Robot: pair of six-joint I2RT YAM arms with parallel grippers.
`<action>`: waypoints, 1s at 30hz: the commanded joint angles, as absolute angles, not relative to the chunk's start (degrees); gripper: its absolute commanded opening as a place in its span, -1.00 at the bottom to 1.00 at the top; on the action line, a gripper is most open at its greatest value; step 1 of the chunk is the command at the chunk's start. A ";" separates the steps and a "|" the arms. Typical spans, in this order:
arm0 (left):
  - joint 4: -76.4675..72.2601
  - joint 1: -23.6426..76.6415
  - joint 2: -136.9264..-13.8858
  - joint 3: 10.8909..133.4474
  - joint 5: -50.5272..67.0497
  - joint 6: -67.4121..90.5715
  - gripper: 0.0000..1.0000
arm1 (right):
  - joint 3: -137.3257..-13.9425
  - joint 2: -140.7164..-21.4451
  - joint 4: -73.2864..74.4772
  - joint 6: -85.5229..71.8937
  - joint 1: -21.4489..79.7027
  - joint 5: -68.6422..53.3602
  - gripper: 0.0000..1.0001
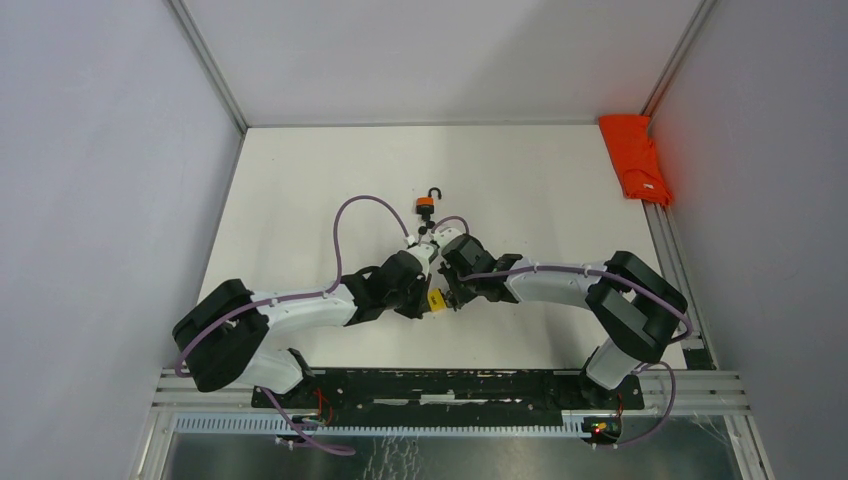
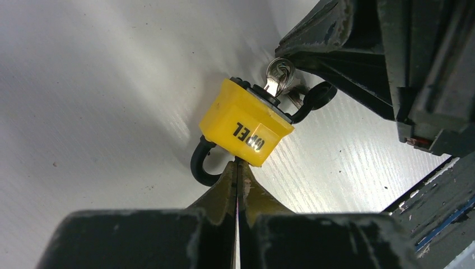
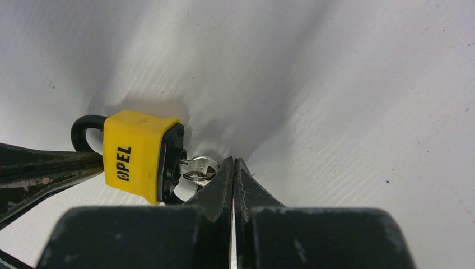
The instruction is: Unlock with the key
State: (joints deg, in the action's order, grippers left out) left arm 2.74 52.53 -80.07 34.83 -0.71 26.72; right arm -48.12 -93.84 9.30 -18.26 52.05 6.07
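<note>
**Gripping the yellow padlock at mid-bench, key seated in its end**

Away from the work, an orange padlock (image 1: 426, 204) with a black hooked shackle lies on the white bench (image 1: 540, 190), just beyond the two wrists. A folded orange cloth (image 1: 635, 158) sits at the far right edge, well apart from everything. Neither blocks the arms. The crowding is local: the two wrist heads meet nose to nose, with only the lock between them.

The yellow padlock (image 2: 246, 123) is near the middle of the bench, lying on its side. Its black shackle (image 2: 197, 165) points toward the left arm and its keyed end toward the right. The key (image 3: 197, 168) is in the keyway, its silver head sticking out, with a black loop (image 2: 315, 96) beside it.

The left fingers (image 2: 221, 188) are pressed together on the lock's shackle end. The right fingers (image 3: 218, 185) are together too, their tips against the key's head; whether they pinch it I cannot tell.

Both arms reach inward from their bases, forearms angled toward the centre, wrists low over the bench.
</note>
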 commanded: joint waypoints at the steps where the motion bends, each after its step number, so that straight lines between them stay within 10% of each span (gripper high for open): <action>1: 0.17 52.82 -80.93 35.85 0.18 25.62 -0.96 | -48.69 -93.93 7.37 -14.58 53.64 0.73 -1.00; 30: -4.65 52.81 -79.40 32.72 -0.28 25.90 -0.96 | -52.31 -100.48 13.89 -13.77 67.08 0.18 -1.00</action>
State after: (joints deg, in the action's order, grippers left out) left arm 2.92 51.88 -77.47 31.83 -4.75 27.64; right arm -53.95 -98.70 12.64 -23.79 56.80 12.99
